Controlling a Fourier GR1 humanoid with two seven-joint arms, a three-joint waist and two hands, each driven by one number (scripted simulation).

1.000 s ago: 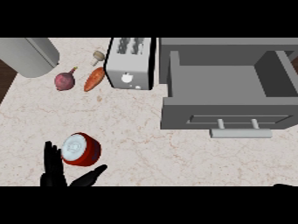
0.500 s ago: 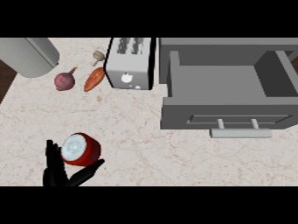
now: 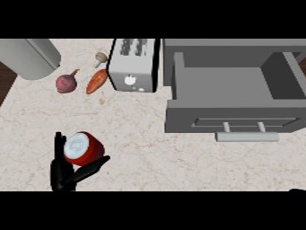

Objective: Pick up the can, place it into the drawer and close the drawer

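Observation:
A red can (image 3: 84, 149) with a pale top sits upright on the marble counter at the lower left. My left hand (image 3: 62, 174) comes up from the lower edge and holds it: fingers (image 3: 58, 143) run along its left side and the thumb presses its lower right. The grey drawer (image 3: 234, 120) stands pulled open at the right, its inside bare, and its bar handle (image 3: 246, 136) faces me. Only a dark sliver of my right hand (image 3: 301, 190) shows at the bottom right corner.
A silver toaster (image 3: 134, 65) stands just left of the drawer. A carrot (image 3: 97, 81), a purple beet (image 3: 66, 83) and a small mushroom (image 3: 102, 57) lie to its left. A grey cylinder (image 3: 23, 56) fills the top left corner. The counter's left edge slants by dark floor.
My left hand's thumb has swung in under the can and the fingers have come against its left side. The can has barely shifted upward. The drawer has not moved.

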